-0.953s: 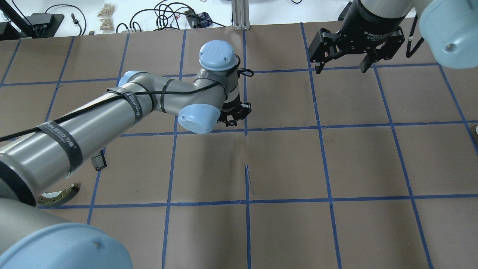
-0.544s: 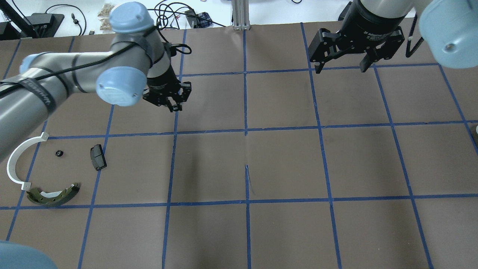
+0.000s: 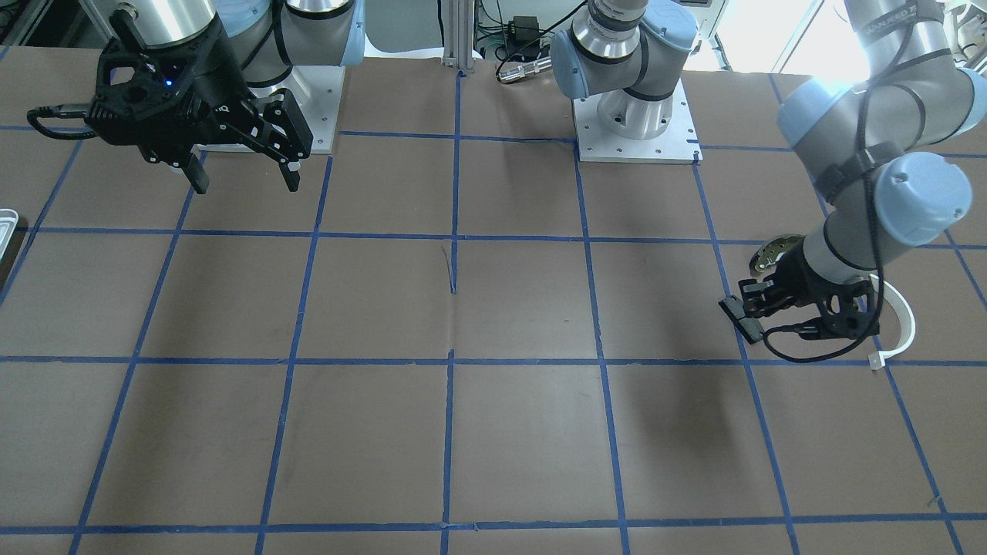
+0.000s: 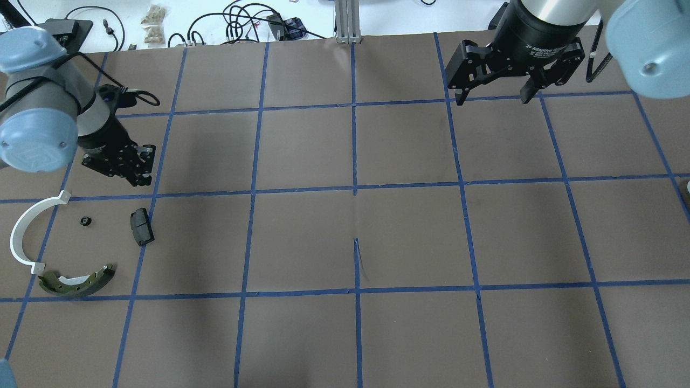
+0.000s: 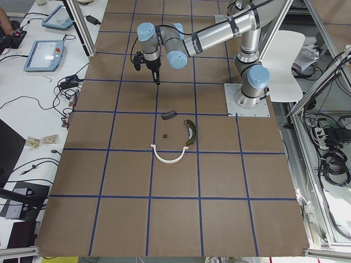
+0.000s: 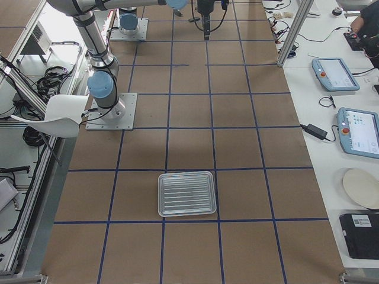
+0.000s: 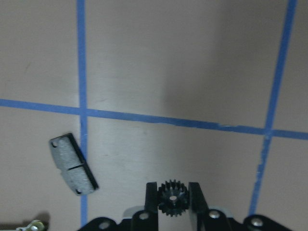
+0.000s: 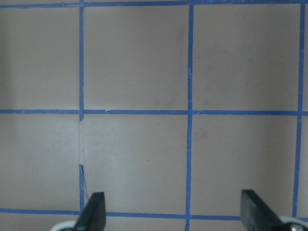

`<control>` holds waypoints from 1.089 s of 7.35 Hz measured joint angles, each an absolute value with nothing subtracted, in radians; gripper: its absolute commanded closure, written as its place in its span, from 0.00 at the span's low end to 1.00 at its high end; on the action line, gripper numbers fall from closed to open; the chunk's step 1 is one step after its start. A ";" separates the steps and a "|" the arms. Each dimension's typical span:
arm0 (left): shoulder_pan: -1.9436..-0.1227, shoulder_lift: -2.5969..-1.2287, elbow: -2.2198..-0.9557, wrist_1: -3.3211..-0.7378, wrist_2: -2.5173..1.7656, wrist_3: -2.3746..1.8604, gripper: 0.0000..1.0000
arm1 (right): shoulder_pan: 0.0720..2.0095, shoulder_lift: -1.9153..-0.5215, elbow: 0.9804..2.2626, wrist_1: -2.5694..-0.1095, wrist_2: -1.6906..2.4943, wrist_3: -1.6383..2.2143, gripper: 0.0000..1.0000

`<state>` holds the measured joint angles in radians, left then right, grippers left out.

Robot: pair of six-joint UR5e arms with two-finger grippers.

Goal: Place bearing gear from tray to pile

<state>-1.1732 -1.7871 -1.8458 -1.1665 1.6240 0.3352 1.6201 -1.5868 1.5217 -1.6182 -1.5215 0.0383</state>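
My left gripper (image 4: 136,171) is shut on a small black toothed bearing gear (image 7: 173,197) and holds it above the table, just beyond the pile. The pile lies on the table's left: a white half-ring (image 4: 24,231), a dark olive brake shoe (image 4: 78,283), a black block (image 4: 141,226) and a tiny black part (image 4: 84,220). The block also shows in the left wrist view (image 7: 73,164), left of the gear. The silvery tray (image 6: 186,193) lies at the table's far right end and looks empty. My right gripper (image 4: 493,97) is open and empty, held high at the back right.
Brown paper with a blue tape grid covers the table (image 4: 356,237). The arms' base plates (image 3: 636,127) stand at the robot's edge. Cables and small items (image 4: 237,24) lie beyond the far edge. Tablets (image 6: 334,71) lie on a side bench.
My left arm has swung from the table's middle to the left with the gear, and now hangs beside the pile. The right arm has not moved.
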 measured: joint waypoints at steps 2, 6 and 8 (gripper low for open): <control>-1.041 -1.822 -1.938 -0.987 1.621 0.499 0.93 | 1.619 -1.588 1.522 -1.618 -1.522 0.038 0.00; -0.963 -1.893 -1.988 -0.840 1.627 0.592 0.93 | 1.621 -1.590 1.522 -1.616 -1.521 0.038 0.00; -0.958 -1.917 -1.982 -0.817 1.628 0.617 0.93 | 1.623 -1.589 1.522 -1.618 -1.521 0.038 0.00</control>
<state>-0.9578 -1.9170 -1.9821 -0.8168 1.6284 0.6165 1.6226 -1.5888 1.5217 -1.6176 -1.5210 0.0380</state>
